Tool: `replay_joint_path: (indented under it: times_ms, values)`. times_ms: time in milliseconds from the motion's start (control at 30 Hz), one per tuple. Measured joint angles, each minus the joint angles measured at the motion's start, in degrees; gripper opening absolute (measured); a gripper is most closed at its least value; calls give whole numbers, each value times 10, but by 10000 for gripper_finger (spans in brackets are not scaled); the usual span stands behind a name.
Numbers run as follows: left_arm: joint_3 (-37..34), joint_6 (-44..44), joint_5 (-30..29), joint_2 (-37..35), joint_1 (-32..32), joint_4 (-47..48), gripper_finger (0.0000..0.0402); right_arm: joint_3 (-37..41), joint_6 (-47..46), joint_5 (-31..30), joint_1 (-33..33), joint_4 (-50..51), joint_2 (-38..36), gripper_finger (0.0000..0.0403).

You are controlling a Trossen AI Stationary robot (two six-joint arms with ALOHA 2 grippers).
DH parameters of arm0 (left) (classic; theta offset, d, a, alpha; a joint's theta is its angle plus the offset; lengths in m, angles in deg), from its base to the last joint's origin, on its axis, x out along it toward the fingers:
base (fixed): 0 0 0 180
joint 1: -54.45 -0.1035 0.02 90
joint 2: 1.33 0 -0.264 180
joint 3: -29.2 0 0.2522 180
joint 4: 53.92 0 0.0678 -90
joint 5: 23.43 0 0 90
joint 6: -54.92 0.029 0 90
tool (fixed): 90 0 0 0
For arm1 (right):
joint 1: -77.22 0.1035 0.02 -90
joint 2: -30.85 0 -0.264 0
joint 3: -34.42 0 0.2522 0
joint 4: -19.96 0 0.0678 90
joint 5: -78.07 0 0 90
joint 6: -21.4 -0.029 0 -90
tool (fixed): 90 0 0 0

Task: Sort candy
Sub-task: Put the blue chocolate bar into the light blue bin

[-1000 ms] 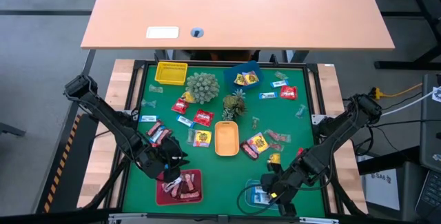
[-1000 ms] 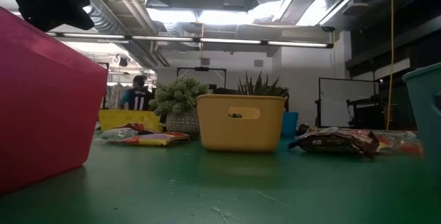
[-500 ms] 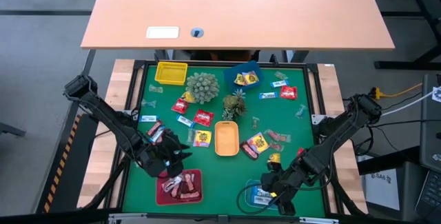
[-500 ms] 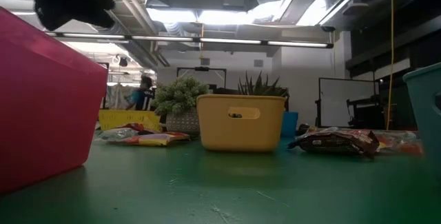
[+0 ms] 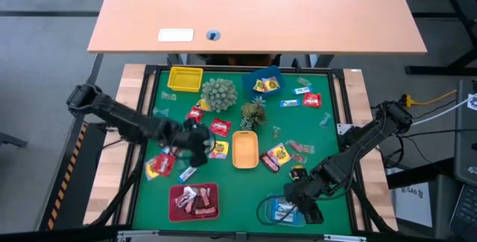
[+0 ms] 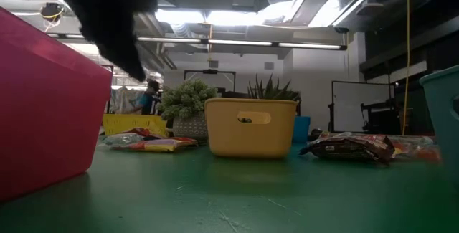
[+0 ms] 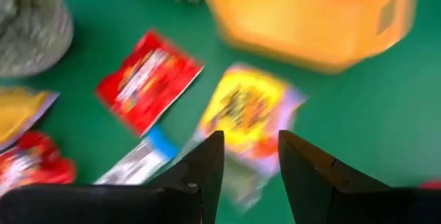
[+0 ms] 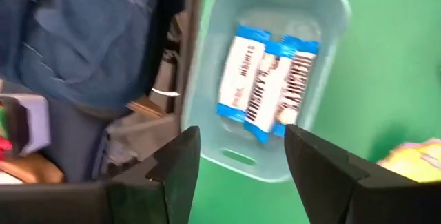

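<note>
Small wrapped candy lies scattered over the green mat (image 5: 231,190). My left gripper (image 5: 198,142) is open and hovers over a yellow candy (image 7: 249,107) that lies next to the orange tray (image 7: 310,17); a red candy (image 7: 148,79) and a blue-white one (image 7: 138,162) lie beside it. My right gripper (image 8: 241,151) is open above the pale blue tray (image 8: 324,3), which holds blue-white candies (image 8: 269,79). The red tray (image 5: 195,201) holds brown-pink candies. In the low view the left arm (image 6: 107,18) shows dark at upper left.
A yellow tray (image 5: 185,78) and a blue tray (image 5: 262,82) with yellow candies stand near the far edge. Two spiky green plants (image 5: 218,93) (image 5: 253,112) stand mid-mat. More candy lies at the right (image 5: 311,100) and by the orange tray (image 5: 279,153). A wooden table (image 5: 253,11) lies beyond.
My left gripper has swung from above the red tray toward the far edge and the orange tray, and now hangs over the yellow candy. My right gripper has drawn back a little from the pale blue tray, so more of the tray shows.
</note>
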Motion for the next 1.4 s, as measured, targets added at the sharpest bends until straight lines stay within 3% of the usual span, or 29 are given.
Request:
replay_joint_path:
  times_ms: [200,400,600,767,1400]
  values:
    - [0,163,32,0,-99,85,124,0,40,-9,-22,19,0,209]
    - [0,305,33,0,-138,86,124,0,46,-9,-40,34,0,209]
    - [0,295,35,11,-155,86,124,0,20,-9,-39,41,0,209]
    - [0,291,71,42,-169,87,124,0,18,-9,-39,43,0,209]
    - [0,463,94,139,-194,75,124,0,19,-9,-39,43,0,209]
